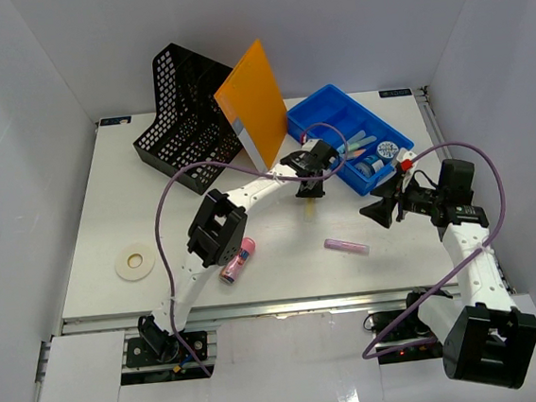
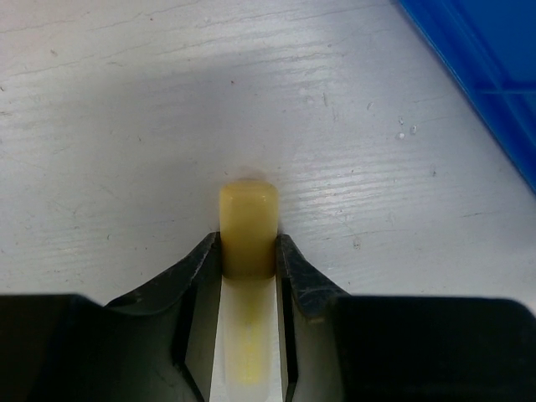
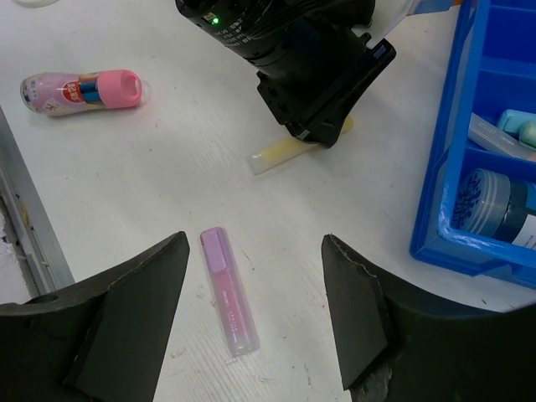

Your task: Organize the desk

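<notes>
The left hand (image 2: 249, 251) clamps a pale yellow tube (image 2: 248, 213) lying on the bench (image 2: 126, 126), with the partly filled blue tray (image 2: 502, 67) just beyond its fingertips. The right hand (image 3: 254, 247) hangs open above a pink tube (image 3: 228, 293). That tube, a pink-capped bottle (image 3: 79, 90) and a tape ring (image 1: 134, 262) farther off lie loose, yet to be tidied.

A robotics lab test cell is shown, dressed as an office desk. A white tabletop (image 1: 135, 204) is enclosed on 3 sides by plain white panels (image 1: 20, 187), and an aluminium rail (image 1: 259, 307) is fitted along its near edge. A left arm (image 1: 216, 233) and a right arm (image 1: 473, 257) are mounted there, trailed by purple cables (image 1: 162, 240). Office goods are laid out: a black mesh file holder (image 1: 180, 124), an orange folder (image 1: 254, 103), a blue tray (image 1: 311, 102).
</notes>
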